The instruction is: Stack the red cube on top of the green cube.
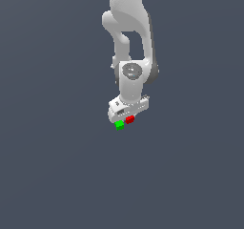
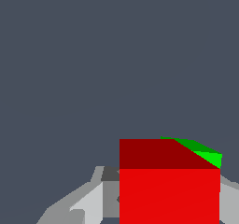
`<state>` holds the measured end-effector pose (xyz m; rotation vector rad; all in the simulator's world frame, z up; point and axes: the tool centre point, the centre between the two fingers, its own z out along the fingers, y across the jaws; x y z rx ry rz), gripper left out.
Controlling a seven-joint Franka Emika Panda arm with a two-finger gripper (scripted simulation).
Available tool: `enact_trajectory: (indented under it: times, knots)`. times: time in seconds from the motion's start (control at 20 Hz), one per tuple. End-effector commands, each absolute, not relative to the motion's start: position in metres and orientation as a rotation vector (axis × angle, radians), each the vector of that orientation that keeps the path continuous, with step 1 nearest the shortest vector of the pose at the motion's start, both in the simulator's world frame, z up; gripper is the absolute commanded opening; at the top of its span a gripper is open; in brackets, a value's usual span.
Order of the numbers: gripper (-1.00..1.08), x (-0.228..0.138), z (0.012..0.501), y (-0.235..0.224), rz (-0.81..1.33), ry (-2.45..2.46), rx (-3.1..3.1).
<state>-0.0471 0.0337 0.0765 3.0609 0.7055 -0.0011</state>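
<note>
Exterior view: the white arm reaches down so that its hand [image 1: 127,114] sits directly over the red cube [image 1: 129,119], with the green cube [image 1: 119,125] just beside it toward the exterior view's left, on the grey desk [image 1: 52,175]. Wrist view: the red cube [image 2: 169,190] fills the space between the grey fingers [image 2: 86,202]; whether they clamp it cannot be told. The green cube [image 2: 205,154] shows behind it.

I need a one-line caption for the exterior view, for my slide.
Panda gripper lowered over the red cube, with the green cube right beside it, toward the exterior view's left.
</note>
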Motion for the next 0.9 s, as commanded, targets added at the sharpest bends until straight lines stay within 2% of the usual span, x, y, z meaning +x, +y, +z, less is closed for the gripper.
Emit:
enact_trajectory:
  times: [0.0, 0.45, 0.5, 0.85]
  knots:
    - [-1.00, -0.045, 0.071, 0.014, 0.001, 0.708, 3.060]
    - [-1.00, -0.040, 0.062, -0.015, 0.000, 0.708, 3.060]
    - [1.00, -0.040, 0.062, -0.015, 0.000, 0.708, 3.060]
    - [1.00, -0.040, 0.062, -0.015, 0.000, 0.708, 3.060]
